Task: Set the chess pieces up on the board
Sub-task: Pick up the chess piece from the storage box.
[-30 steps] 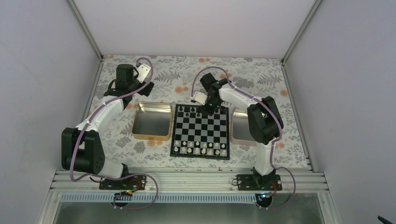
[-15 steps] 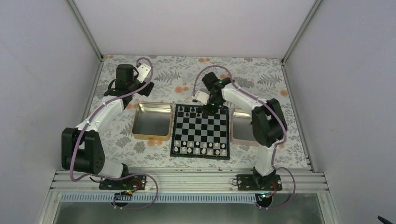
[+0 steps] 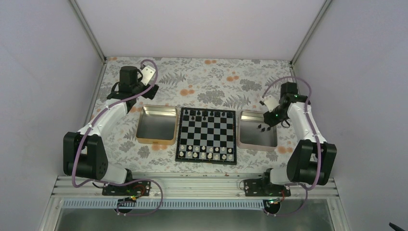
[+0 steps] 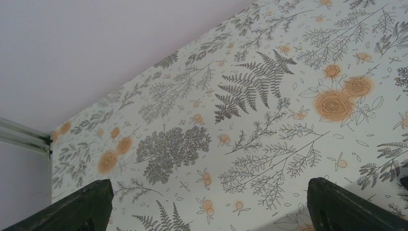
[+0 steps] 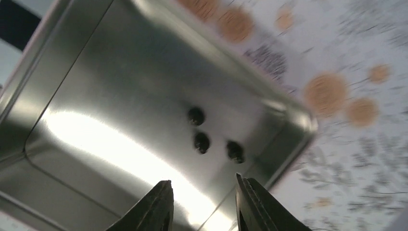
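Observation:
The chessboard [image 3: 207,136] lies mid-table, with a few black pieces [image 3: 204,113] on its far row and several white pieces on its near rows. My right gripper [image 3: 263,128] is open and empty, hanging over the right end of the silver tray [image 3: 257,140]. In the right wrist view three black pieces [image 5: 201,141] lie on the tray floor [image 5: 110,110] just beyond my open fingers [image 5: 252,202]. My left gripper [image 3: 149,89] is open and empty at the far left, over bare tablecloth, with its fingertips [image 4: 346,207] wide apart.
A gold tray [image 3: 156,125] lies left of the board. The floral tablecloth [image 3: 216,77] covers the table. Frame posts and grey walls stand close on both sides. An aluminium rail [image 3: 192,185] runs along the near edge.
My right arm has swung from the board's far row rightward to the silver tray. The left arm has not moved.

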